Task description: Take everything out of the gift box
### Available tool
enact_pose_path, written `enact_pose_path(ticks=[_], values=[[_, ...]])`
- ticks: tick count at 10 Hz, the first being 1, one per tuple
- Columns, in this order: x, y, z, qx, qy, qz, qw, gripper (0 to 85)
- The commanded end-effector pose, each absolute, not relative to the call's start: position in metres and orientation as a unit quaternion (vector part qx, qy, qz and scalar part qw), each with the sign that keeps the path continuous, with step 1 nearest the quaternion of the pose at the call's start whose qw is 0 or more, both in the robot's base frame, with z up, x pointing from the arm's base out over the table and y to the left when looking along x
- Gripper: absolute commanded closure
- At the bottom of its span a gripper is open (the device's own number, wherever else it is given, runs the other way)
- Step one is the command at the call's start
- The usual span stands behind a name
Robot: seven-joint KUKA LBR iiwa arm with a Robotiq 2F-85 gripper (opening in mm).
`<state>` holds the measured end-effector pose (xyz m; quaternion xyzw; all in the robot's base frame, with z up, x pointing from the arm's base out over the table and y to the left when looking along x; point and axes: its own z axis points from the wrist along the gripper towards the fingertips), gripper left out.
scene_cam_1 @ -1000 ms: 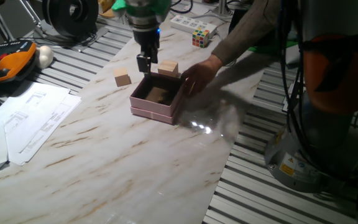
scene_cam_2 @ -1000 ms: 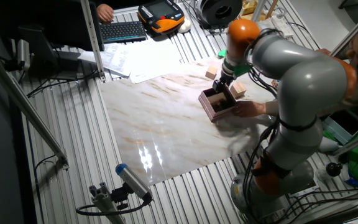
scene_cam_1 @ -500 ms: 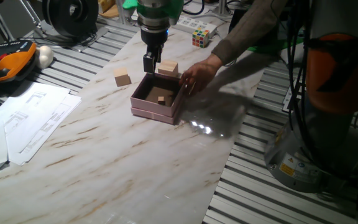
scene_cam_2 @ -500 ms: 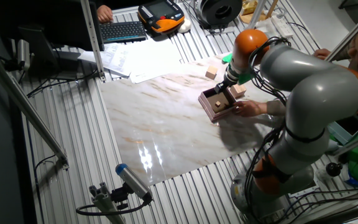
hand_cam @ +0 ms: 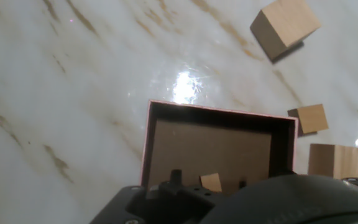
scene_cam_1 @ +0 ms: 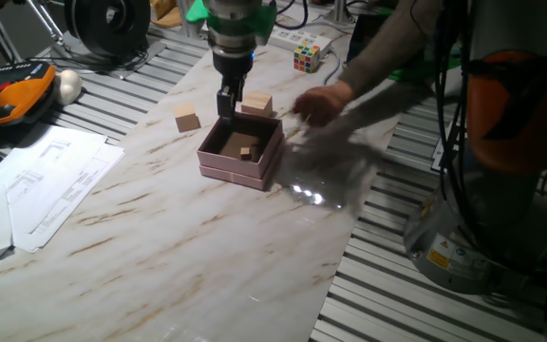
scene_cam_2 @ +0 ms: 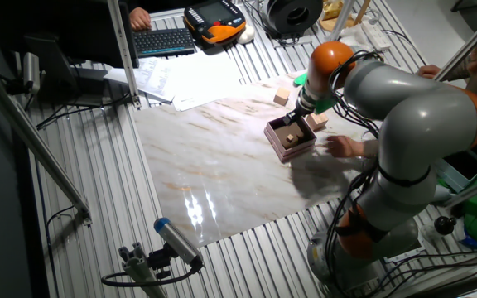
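A robotics lab: a marble-patterned board [scene_cam_1: 188, 237] lies on a slatted aluminium bench [scene_cam_1: 131, 85]. At its ten o'clock sit an orange teach pendant [scene_cam_1: 12, 95] and a filament spool [scene_cam_1: 107, 24]; papers [scene_cam_1: 36, 190] at nine; a power strip [scene_cam_1: 288, 36] at twelve.

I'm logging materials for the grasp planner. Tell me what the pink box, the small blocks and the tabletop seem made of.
The low pale pink square box looks like matte cardboard, with thin walls and a dull brown inside. The light tan cube-like blocks look like unfinished wood, with faint grain and sharp edges; one small block lies in the box. The white, brown-veined tabletop looks like polished marble or a marble-print laminate; it mirrors the lamp.
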<state>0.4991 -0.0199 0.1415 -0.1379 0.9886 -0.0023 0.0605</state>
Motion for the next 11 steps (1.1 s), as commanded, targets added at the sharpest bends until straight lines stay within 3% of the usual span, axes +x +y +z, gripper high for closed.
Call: enact_pose_path(ticks=[1,4,7,8,11], values=[[0.5,-0.019,0.134,-0.142,0.988,-0.002,0.066,17.0],[0.496,-0.011,0.112,-0.152,0.985,-0.008,0.077,17.0],[0.494,-0.016,0.094,-0.176,0.982,-0.002,0.062,17.0],[0.494,-0.019,0.088,-0.183,0.981,-0.002,0.059,34.0],[0.492,-0.019,0.065,-0.188,0.98,0.002,0.069,34.0]])
